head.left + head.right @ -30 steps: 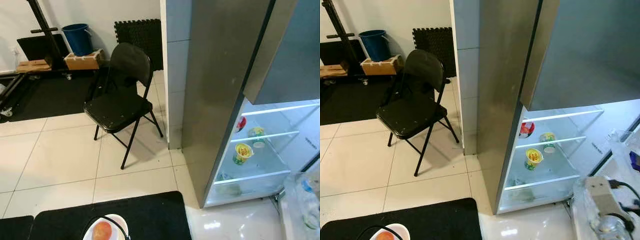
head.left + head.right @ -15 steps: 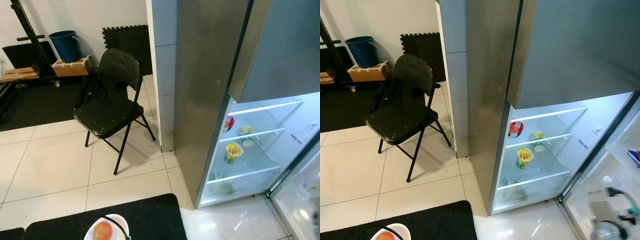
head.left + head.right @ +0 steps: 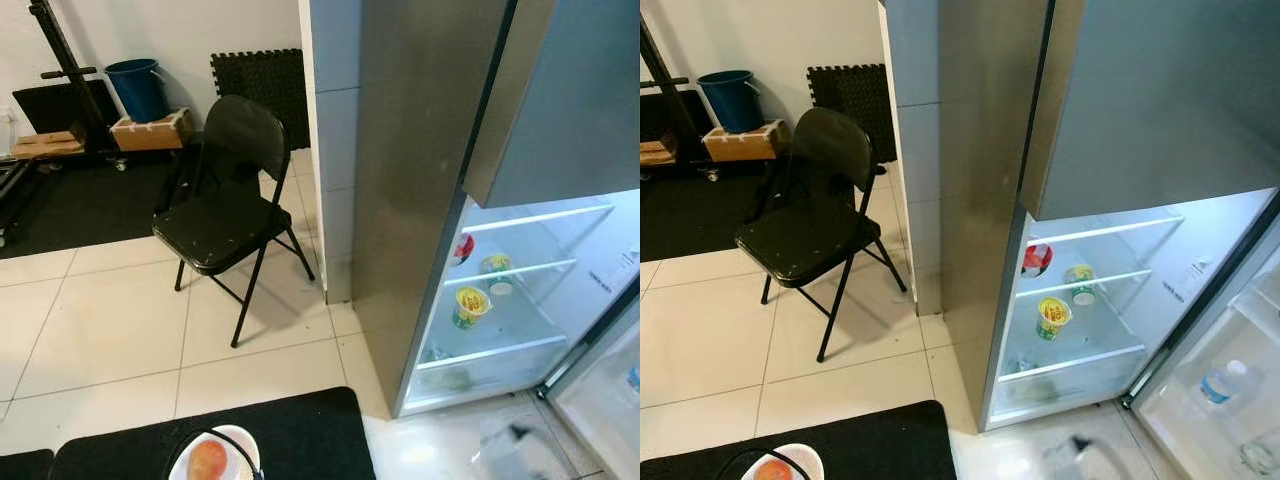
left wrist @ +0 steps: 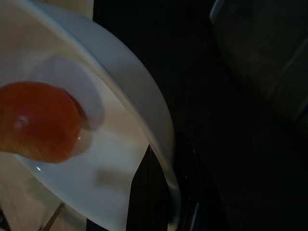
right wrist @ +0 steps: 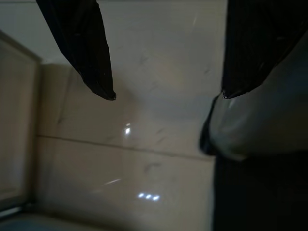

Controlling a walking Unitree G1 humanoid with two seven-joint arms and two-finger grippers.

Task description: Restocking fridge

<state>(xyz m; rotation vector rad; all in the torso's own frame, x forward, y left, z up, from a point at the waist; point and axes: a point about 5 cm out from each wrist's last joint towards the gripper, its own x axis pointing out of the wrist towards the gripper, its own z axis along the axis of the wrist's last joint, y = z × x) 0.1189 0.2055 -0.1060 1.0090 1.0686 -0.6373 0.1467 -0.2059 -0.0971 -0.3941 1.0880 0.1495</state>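
Item: white plate (image 3: 240,447) bearing one orange-red fruit (image 3: 205,461), low at frame edge in front of robot, over black mat (image 3: 290,430).
Holder: left gripper (image 4: 159,192), one black finger (image 4: 137,187) passing under plate rim; pinched on plate, judged from rim lying against finger in left wrist view, grip point itself dark and partly hidden.
Second effector: right gripper (image 5: 163,94), fingers (image 5: 82,48) spread wide, nothing between them, pale tiled floor (image 3: 110,320) beyond; blurred grey shape low near fridge foot probably that arm, too smeared to confirm.
Destination: fridge (image 3: 1000,180), lower compartment open and lit, ahead and to robot's right of plate. Glass shelves (image 3: 1080,285) with red-white cup (image 3: 1036,260), two yellow-green cups (image 3: 1051,317) (image 3: 1077,280); water bottle (image 3: 1220,382) in open door rack (image 3: 1200,400).
Governing relation: plate on robot's left, fridge opening on robot's right and further forward; loaded arm the farther one from shelves. Turn or sidestep rightward judged necessary before any reach.
Other: black folding chair (image 3: 225,205) left of fridge, well apart from route; blue bucket (image 3: 137,88) and cardboard box (image 3: 150,130) by far wall.
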